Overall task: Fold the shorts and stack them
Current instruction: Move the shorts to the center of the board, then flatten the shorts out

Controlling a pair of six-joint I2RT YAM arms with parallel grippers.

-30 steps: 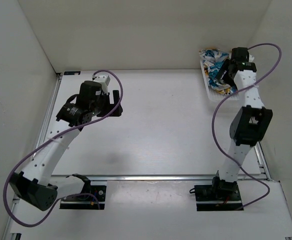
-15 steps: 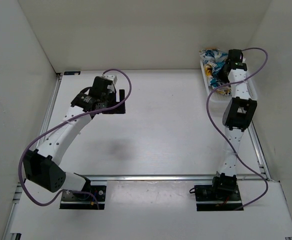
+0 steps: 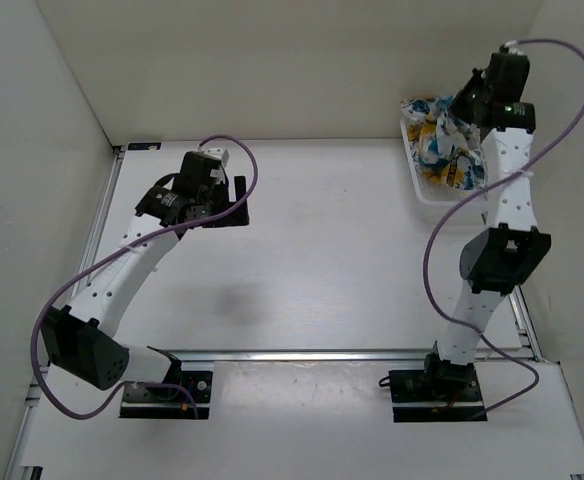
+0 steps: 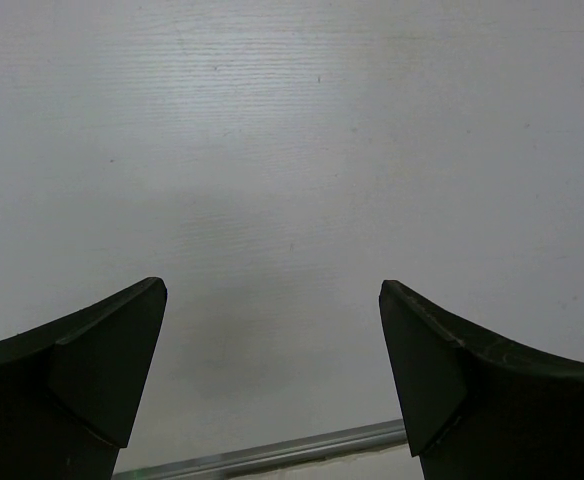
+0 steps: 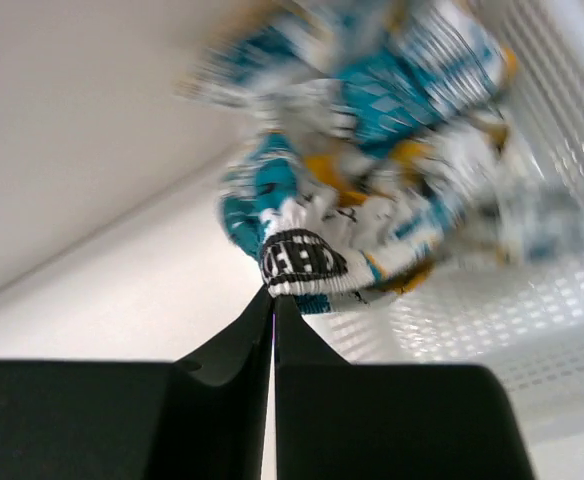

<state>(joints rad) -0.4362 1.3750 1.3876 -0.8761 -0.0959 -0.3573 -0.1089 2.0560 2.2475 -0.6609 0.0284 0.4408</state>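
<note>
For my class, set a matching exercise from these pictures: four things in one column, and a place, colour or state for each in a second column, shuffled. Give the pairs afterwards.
Column one
1. left gripper
2. right gripper
3. shorts
4. basket

Column two
A. white mesh, at the far right
B. open above the bare table
C. closed on a fold of printed fabric
D. teal, yellow and white print, bunched over the mesh

Pairs: 1-B, 2-C, 3-D, 4-A
</note>
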